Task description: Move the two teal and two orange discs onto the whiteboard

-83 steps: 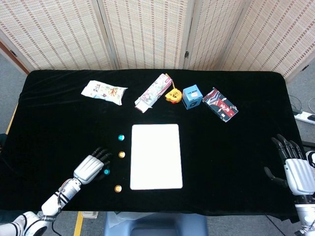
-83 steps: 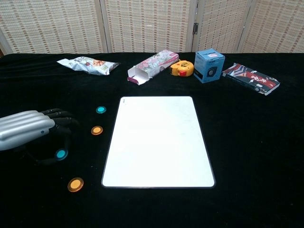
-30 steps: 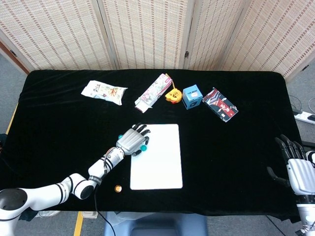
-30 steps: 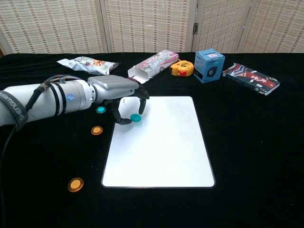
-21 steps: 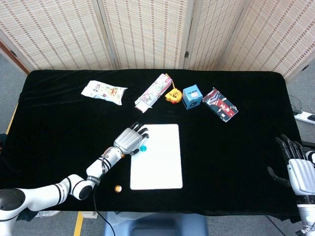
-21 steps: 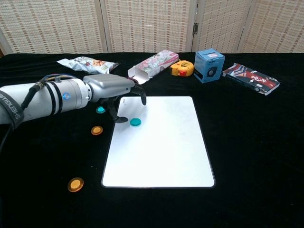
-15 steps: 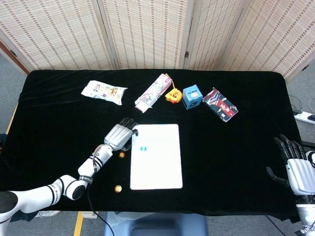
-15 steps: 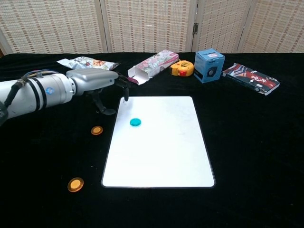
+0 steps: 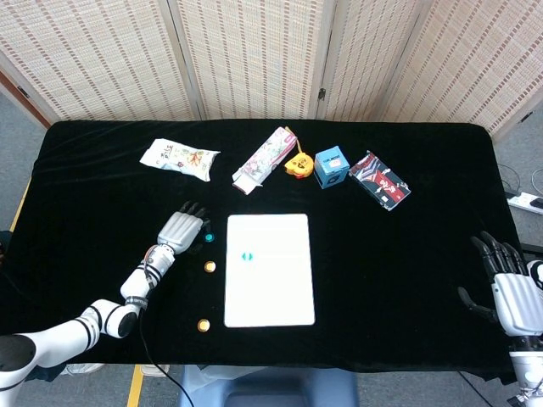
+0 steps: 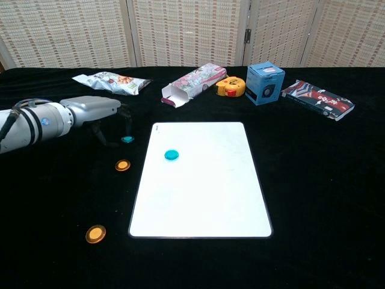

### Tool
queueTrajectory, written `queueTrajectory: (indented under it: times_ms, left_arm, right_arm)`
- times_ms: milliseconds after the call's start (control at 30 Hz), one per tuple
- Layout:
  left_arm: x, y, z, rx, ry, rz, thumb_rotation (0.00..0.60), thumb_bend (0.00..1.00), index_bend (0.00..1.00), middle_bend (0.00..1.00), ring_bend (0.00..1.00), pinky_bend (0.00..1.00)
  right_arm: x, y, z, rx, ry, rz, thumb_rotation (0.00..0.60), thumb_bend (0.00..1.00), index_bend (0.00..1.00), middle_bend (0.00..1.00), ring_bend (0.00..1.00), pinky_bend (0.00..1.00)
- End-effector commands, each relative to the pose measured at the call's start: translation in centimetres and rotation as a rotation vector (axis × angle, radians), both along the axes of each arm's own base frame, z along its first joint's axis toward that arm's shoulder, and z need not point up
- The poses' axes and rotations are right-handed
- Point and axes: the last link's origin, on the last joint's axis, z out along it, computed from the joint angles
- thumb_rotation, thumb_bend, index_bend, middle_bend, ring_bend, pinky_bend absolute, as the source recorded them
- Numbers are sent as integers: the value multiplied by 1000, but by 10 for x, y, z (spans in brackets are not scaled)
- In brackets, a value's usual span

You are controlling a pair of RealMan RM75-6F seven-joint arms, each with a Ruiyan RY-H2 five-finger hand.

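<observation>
Since earlier: left hand has drawn back left off the white rectangular whiteboard, empty, fingers spread over the second small teal disc. One teal disc delivered on the board. Two orange discs remain on the black cloth. Right hand idle, fingers apart, far right.

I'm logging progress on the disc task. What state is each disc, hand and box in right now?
Teal disc on whiteboard: placed, lying flat.
Second teal disc: on the cloth, by the left hand's fingertips.
Near orange disc: on the cloth, untouched.
Far orange disc: on the cloth, untouched.
Left hand: empty, fingers apart.
Right hand: empty, fingers spread, at the table's edge.
Pink carton: lying down, end flap open.
Blue box: upright, closed.
</observation>
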Motion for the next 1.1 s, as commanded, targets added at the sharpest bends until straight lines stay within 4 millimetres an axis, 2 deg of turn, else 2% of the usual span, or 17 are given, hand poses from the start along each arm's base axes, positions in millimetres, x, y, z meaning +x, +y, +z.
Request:
queueTrajectory:
  times_ms: [33,767,933,1100]
  left_arm:
    - [0,2,-3,-1,-6,12,600,402,431,153,17,0]
    - [9,5,-11,-8,-14,-7,600,401,434,153,16,0]
    - [9,5,-10,3,-28,-9,600,403,501,156,24,0]
    - [13,4,-2,16,-41,-39,600,407,521,165,29,0]
  right_arm:
    - [0,0,0,0,0,-1,600,361,0,48,63,0]
    - [-1,2,2,-6,5,-13,600,361,0,48,61,0]
    - [-1,3,2,-6,4,-15,600,361,0,48,61,0]
    - [0,3,3,-9,5,-12,600,361,0,48,61,0]
